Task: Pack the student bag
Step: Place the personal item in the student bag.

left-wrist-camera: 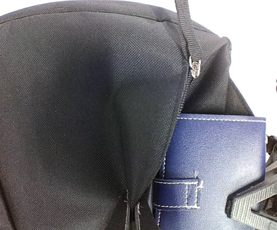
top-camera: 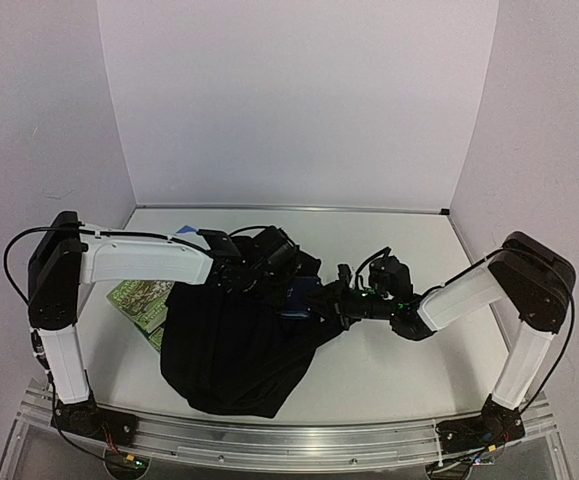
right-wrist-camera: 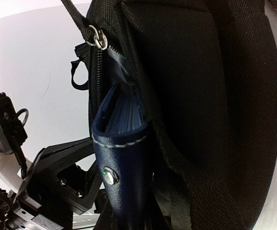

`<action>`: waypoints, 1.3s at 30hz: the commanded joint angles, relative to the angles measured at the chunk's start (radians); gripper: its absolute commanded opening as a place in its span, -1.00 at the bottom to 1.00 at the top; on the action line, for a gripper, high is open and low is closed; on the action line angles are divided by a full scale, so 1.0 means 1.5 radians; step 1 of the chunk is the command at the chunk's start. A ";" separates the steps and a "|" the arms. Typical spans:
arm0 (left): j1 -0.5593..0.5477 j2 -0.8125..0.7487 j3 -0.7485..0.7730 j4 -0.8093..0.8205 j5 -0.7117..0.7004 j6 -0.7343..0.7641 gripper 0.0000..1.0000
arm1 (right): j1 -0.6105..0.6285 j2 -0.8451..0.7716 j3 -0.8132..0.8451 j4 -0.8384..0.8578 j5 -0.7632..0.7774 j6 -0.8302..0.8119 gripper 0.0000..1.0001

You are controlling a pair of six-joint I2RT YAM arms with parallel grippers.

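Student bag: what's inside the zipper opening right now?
A navy pouch sits partly inside the student bag, through its open zipper, one end sticking out. Anything deeper is hidden by fabric.

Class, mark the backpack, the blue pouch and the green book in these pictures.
backpack (top-camera: 231, 352): top view, middle of its black fabric.
blue pouch (left-wrist-camera: 215, 153): left wrist view, its flat leather face.
green book (top-camera: 134, 297): top view, its exposed cover.

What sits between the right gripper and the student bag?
The navy pouch, partly slid into the student bag; left wrist view shows it best.
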 commanded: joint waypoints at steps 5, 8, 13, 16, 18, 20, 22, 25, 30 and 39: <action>0.000 -0.036 0.020 -0.019 0.005 -0.001 -1.00 | -0.001 0.009 0.025 0.117 -0.010 0.044 -1.00; 0.000 -0.034 0.025 -0.053 -0.024 -0.006 -1.00 | -0.012 -0.009 0.028 0.122 -0.011 0.050 -1.00; 0.000 -0.038 0.018 -0.057 -0.031 0.006 -0.98 | -0.018 -0.014 0.047 0.123 -0.018 0.063 -1.00; 0.000 -0.043 0.013 -0.055 -0.032 0.006 -0.98 | -0.019 -0.009 0.053 0.114 -0.005 0.060 -1.00; 0.000 -0.050 0.009 -0.046 -0.031 0.004 -0.98 | -0.018 0.003 0.052 0.107 0.002 0.056 -1.00; 0.001 -0.065 -0.005 -0.018 -0.020 -0.001 -0.98 | -0.016 0.029 0.050 0.103 0.006 0.051 -1.00; 0.001 -0.073 -0.015 0.001 -0.008 -0.002 -0.98 | -0.012 0.038 0.051 0.097 0.011 0.046 -1.00; 0.005 -0.090 -0.035 0.039 0.014 -0.014 -0.99 | 0.014 0.055 0.083 0.014 0.037 0.002 -1.00; 0.014 -0.098 -0.050 0.064 0.045 -0.014 -1.00 | 0.017 0.077 0.086 0.017 0.051 0.006 -1.00; 0.017 -0.098 -0.058 0.104 0.097 -0.002 -1.00 | 0.039 0.151 0.163 0.035 0.047 0.013 -1.00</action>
